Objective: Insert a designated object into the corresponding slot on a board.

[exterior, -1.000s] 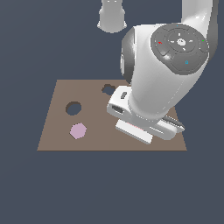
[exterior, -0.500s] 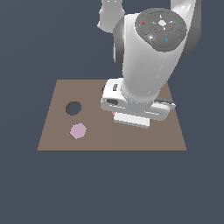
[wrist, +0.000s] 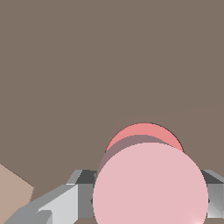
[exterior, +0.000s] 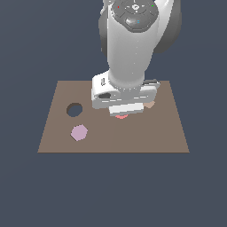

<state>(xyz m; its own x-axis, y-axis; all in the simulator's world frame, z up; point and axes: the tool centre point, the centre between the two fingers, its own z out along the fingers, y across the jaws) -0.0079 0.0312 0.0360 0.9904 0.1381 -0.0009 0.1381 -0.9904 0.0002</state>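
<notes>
The light pink round disc [wrist: 150,186] fills the near part of the wrist view, sitting between the two grey fingers [wrist: 65,199] of my gripper [wrist: 150,194], which is shut on it. Its side shows as a darker band along its edge. In the exterior view the white hand hangs over the board's [exterior: 113,142] middle, and my gripper [exterior: 122,111] and the disc are mostly hidden under it. The slot [exterior: 74,109], a plain round dark hole, lies well off to the exterior view's left of the hand.
A redder pink piece [wrist: 144,131] lies on the board just beyond the disc and peeks out under the hand [exterior: 121,116]. A mauve hexagon [exterior: 79,132] lies near the slot. A pale tan piece [exterior: 150,104] lies beside the hand.
The arm has swung toward the exterior view's left and straightened. The hand has moved from the board's right part to over its middle.
</notes>
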